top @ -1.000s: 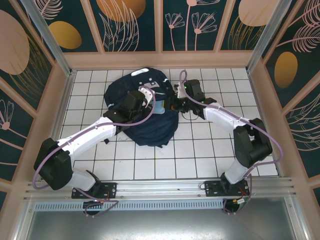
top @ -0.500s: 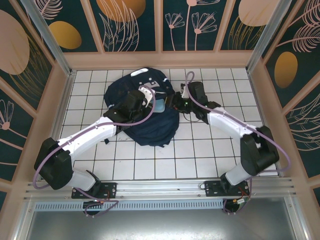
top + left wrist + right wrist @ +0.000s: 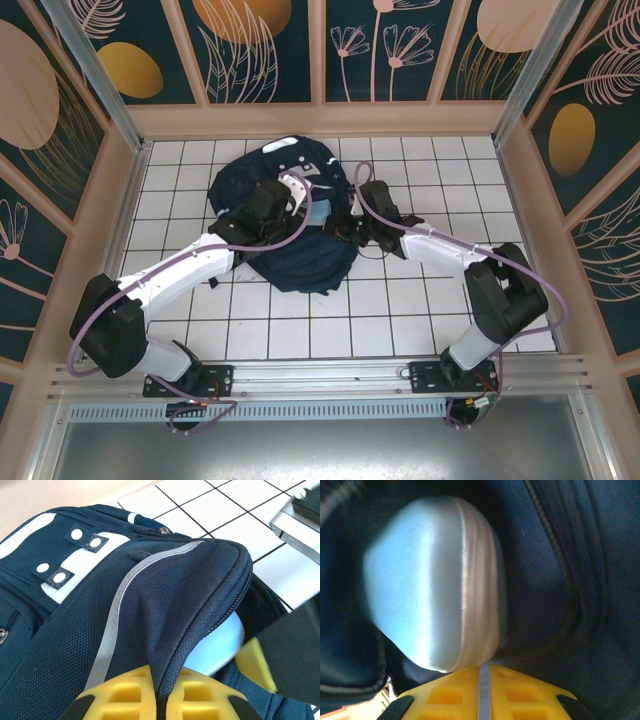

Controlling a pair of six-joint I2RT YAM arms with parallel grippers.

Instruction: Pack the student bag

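The bag (image 3: pixel 300 262) lies slumped on the white-tiled tabletop (image 3: pixel 420 310). Its top, with the white patches (image 3: pixel 75 565), points away from the arm bases.

The left arm (image 3: pixel 190 265) reaches onto the bag from its near-left side. In the left wrist view, the left jaws are closed on a raised fold of the bag's navy fabric. The two yellow pads (image 3: pixel 120 700) press it from either side, just below the edge of the zip opening. A thin grey stripe (image 3: pixel 120 605) runs up the panel from beside that fold.

A pale-blue item (image 3: pixel 220 647) with rounded corners sits in the bag's opening, under the lifted flap and partly covered by it. From above it shows as a light patch (image 3: pixel 318 212) at the bag's right side.

The right arm (image 3: pixel 440 240) comes in from the bag's right. In the right wrist view, the right jaws are closed, their yellow pads (image 3: pixel 445 697) nearly meeting on the thin near edge of the pale-blue item (image 3: pixel 430 585). Its white side band runs down to the gap between them. Dark bag fabric (image 3: pixel 560 580) surrounds the item on all sides.
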